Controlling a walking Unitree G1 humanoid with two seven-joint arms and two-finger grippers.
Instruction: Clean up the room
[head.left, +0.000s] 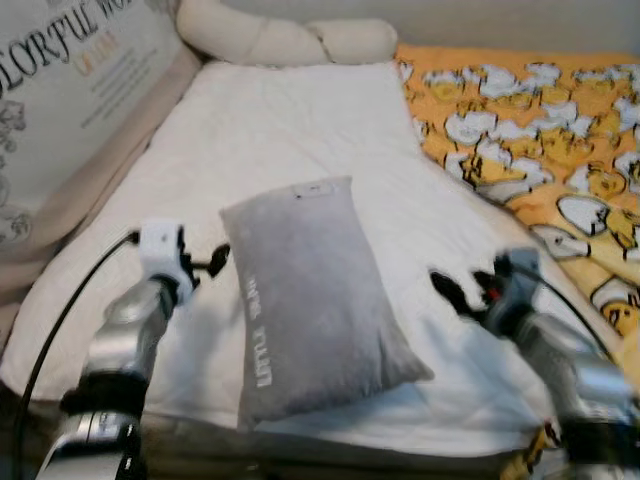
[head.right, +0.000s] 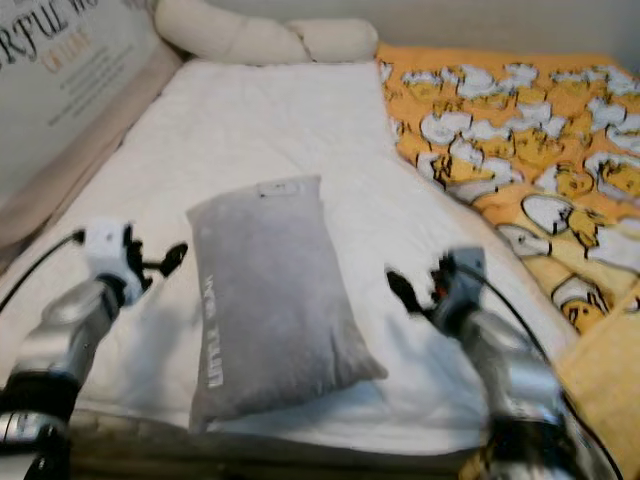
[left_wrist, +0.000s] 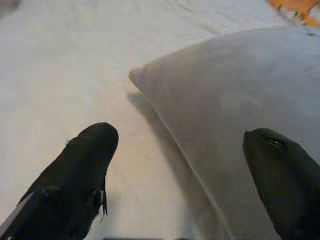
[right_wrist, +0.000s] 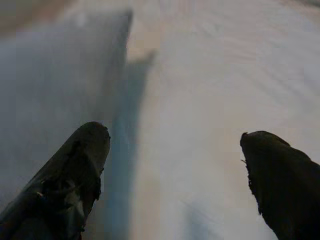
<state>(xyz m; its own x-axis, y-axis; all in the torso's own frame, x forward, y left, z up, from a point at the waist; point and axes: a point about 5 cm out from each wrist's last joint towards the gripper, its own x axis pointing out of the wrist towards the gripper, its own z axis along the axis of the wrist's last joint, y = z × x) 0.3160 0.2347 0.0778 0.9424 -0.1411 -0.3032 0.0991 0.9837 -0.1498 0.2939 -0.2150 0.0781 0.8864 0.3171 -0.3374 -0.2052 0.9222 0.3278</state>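
Note:
A grey rectangular pillow (head.left: 310, 300) with pale lettering along one side lies slantwise on the white quilt (head.left: 280, 130) near the bed's front edge. My left gripper (head.left: 215, 262) hovers just left of the pillow's upper left corner, open with nothing between its fingers. In the left wrist view the pillow's corner (left_wrist: 240, 100) lies just ahead of the open left gripper (left_wrist: 180, 136). My right gripper (head.left: 445, 285) is open to the right of the pillow, a short gap away. The right wrist view has the pillow's edge (right_wrist: 55, 75) beside one finger (right_wrist: 75, 175).
A yellow blanket (head.left: 540, 130) printed with ducks covers the bed's right side. A cream bolster (head.left: 290, 40) lies along the head of the bed. A large printed cushion (head.left: 70, 90) leans at the left. The bed's front edge runs below the pillow.

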